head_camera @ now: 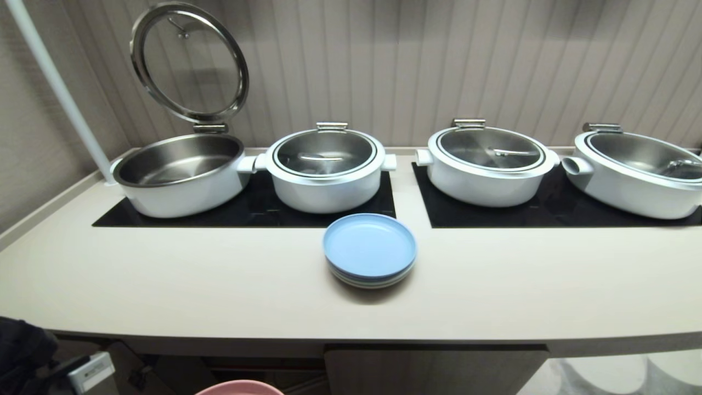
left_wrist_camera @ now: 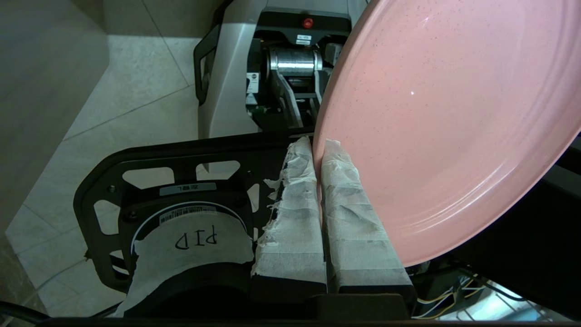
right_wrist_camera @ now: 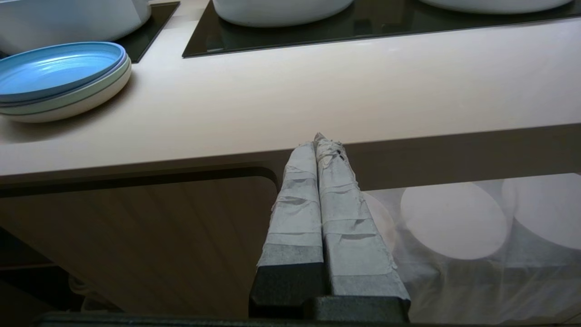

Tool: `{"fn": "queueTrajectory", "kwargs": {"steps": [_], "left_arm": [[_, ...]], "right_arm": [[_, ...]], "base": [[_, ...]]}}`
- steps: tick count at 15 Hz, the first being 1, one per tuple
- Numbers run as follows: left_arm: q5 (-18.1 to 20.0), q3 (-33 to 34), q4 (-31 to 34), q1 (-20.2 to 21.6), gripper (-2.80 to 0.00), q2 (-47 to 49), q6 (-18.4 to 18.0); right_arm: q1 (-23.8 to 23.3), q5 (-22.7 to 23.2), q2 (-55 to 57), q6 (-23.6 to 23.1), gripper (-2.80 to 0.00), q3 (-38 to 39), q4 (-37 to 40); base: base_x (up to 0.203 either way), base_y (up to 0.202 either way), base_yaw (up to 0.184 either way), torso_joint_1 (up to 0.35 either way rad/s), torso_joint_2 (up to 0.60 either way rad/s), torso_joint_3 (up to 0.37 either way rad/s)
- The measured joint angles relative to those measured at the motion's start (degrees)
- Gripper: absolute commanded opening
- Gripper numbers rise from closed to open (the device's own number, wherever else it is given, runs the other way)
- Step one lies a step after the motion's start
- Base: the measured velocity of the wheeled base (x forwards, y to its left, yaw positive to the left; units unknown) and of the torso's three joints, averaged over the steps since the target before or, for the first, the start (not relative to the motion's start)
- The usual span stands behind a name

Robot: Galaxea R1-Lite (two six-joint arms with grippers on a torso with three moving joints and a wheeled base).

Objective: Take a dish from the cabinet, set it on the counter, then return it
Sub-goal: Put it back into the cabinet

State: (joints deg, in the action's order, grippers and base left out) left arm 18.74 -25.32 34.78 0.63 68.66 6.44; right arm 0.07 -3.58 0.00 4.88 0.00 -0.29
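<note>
My left gripper (left_wrist_camera: 318,147) is shut on the rim of the pink dish (left_wrist_camera: 445,122), which is held below the counter's level, over the robot's base and the tiled floor. In the head view only the dish's far rim (head_camera: 239,387) peeks in at the bottom edge, in front of the counter (head_camera: 219,285). The cabinet door (right_wrist_camera: 136,236) on the right is closed under the counter edge; to its left the cabinet opening (head_camera: 258,367) is dark. My right gripper (right_wrist_camera: 319,141) is shut on nothing, parked level with the counter's front edge. Neither gripper shows in the head view.
A blue-topped stack of pastel plates (head_camera: 369,250) sits mid-counter. Behind it stand several white pots on black cooktop panels (head_camera: 252,211); the leftmost pot (head_camera: 178,173) has its glass lid (head_camera: 189,61) raised. The robot base (left_wrist_camera: 272,68) is below the left gripper.
</note>
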Motion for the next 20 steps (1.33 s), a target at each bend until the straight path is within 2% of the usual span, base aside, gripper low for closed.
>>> {"fn": "queueTrajectory", "kwargs": {"steps": [20], "left_arm": [[-0.05, 1.71, 0.16, -0.01, -2.8, -2.65, 0.17]], "right_arm": [[0.0, 0.01, 0.0, 0.01, -2.8, 0.0, 0.02]], "base": [[0.0, 0.0, 0.0, 0.0, 0.0, 0.0]]}}
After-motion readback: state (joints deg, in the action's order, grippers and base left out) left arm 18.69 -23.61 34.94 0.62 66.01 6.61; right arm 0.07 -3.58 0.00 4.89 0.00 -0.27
